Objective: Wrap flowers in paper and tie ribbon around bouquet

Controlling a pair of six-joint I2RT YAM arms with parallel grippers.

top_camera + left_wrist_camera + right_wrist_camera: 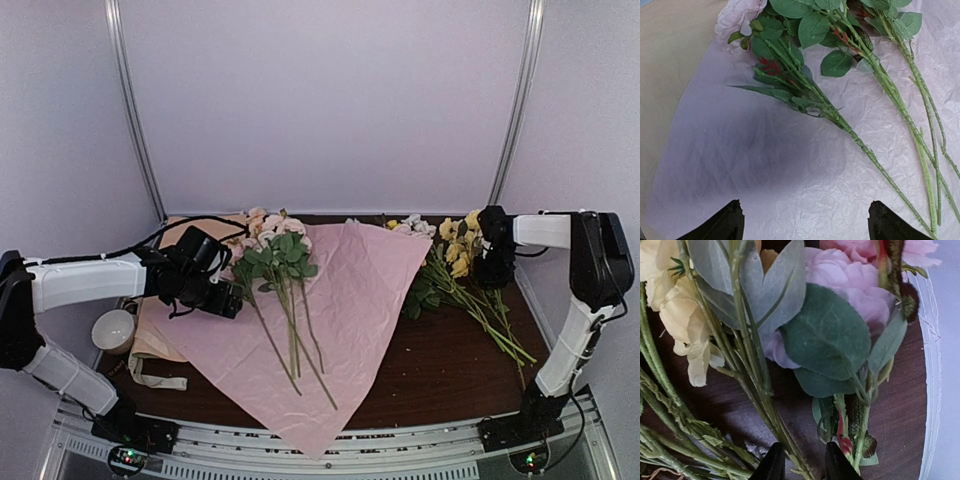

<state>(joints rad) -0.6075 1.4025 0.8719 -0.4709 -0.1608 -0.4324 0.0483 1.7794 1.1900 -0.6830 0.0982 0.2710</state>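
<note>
One large thin crumpled sheet of paper [370,290], pale pink face up, lies spread over the dark brown desk [450,365]; its near corner hangs past the desk's front edge; on its left half rest the pale pink roses [275,250], about five long green stems running toward the near edge. The yellow blooms [458,250] lie apart on bare desk to the right, several stems, too tangled to count. One white cup [113,330] stands at the left edge, beside tan-peach paper sheets [150,320]; a narrow cream-beige ribbon [160,381] lies just in front of them, any lettering too small to read. Bare desk shows between the paper and the yellow stems. The left gripper [805,222] hovers above the paper beside the rose stems, jaws spread wide; the right gripper [805,465] sits low among the yellow blooms, jaws drawn close with a green stem between; whether they pinch it I cannot tell.
</note>
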